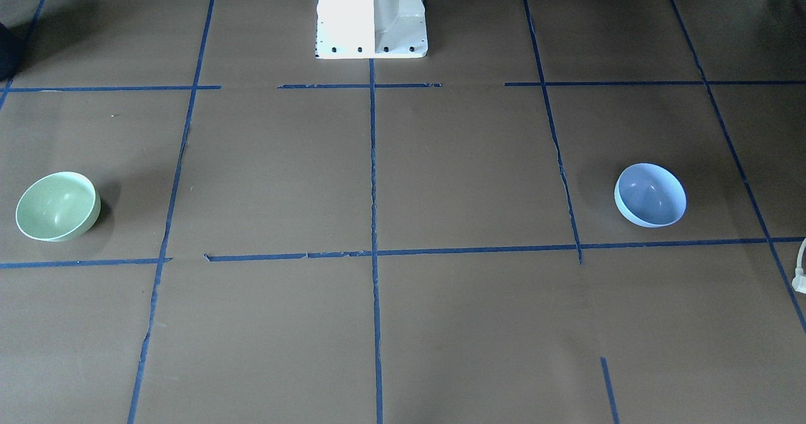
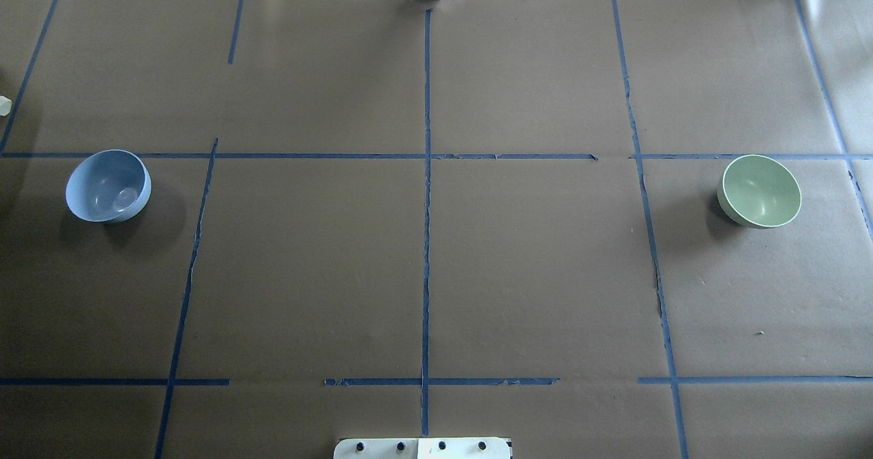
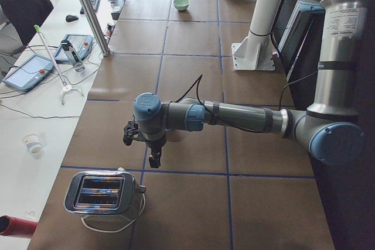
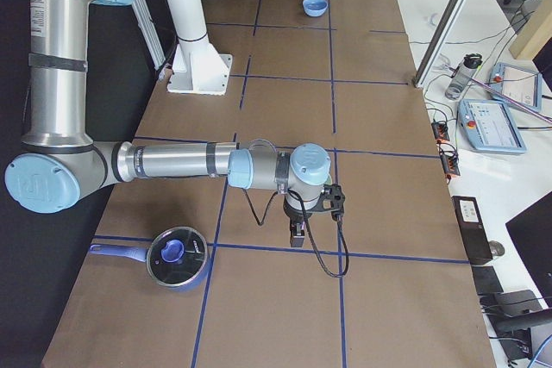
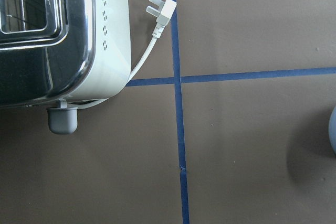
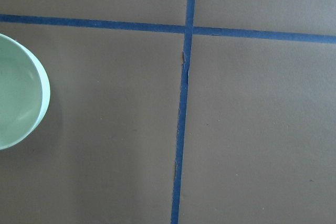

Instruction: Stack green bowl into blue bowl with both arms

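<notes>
The green bowl (image 2: 759, 191) sits upright on the robot's right side of the brown table. It also shows in the front view (image 1: 58, 206) and at the left edge of the right wrist view (image 6: 18, 98). The blue bowl (image 2: 108, 185) sits upright on the robot's left side, also shown in the front view (image 1: 650, 194). Only a sliver of the blue bowl (image 5: 333, 129) shows in the left wrist view. The left gripper (image 3: 155, 161) and right gripper (image 4: 296, 237) hang above the table ends, outside the bowls. I cannot tell if they are open or shut.
A chrome toaster (image 3: 102, 194) with a loose white plug (image 5: 163, 11) stands at the table's left end. A blue lidded pot (image 4: 177, 256) stands at the right end. The white pedestal base (image 1: 371, 14) is at the table's robot side. Blue tape lines grid the table.
</notes>
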Controlling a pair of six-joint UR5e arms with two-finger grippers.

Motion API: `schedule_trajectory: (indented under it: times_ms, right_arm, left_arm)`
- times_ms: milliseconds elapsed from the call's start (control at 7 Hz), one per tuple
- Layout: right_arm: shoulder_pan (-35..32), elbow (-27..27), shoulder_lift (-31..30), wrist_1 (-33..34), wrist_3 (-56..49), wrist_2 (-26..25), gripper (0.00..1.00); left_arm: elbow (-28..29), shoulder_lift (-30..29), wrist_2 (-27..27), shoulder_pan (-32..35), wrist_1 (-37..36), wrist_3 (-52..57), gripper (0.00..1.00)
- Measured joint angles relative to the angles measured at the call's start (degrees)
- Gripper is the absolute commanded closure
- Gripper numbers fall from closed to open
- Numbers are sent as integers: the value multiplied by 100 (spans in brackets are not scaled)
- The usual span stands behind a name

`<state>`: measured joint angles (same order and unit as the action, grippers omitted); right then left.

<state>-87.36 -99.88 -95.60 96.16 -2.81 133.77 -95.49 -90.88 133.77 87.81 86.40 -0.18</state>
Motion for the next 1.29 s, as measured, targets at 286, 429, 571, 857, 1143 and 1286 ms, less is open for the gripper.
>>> schedule_trajectory:
  times_ms: [286,429,571,857,1143,1286]
  right_arm:
    - [0,-3,9,-1,0,0,0]
    - [0,-2,15,-1,0,2,0]
    - [0,-1,23,-1,0,4,0]
    - [2,-11,51,-3,-2,-1,0]
    - [7,-20,78,-7,10,-6,0]
    - [8,-25,93,-5,25,-3,0]
  left_arm:
    - [-15,-2,-8,2,-4,6,0]
    - [-32,-3,-14,4,-12,6,0]
    - [-38,-2,-4,6,-20,-10,0]
    - [-89,121,14,7,29,-39,0]
    - [-181,206,27,-5,115,-49,0]
    - [-213,206,41,-14,128,-88,0]
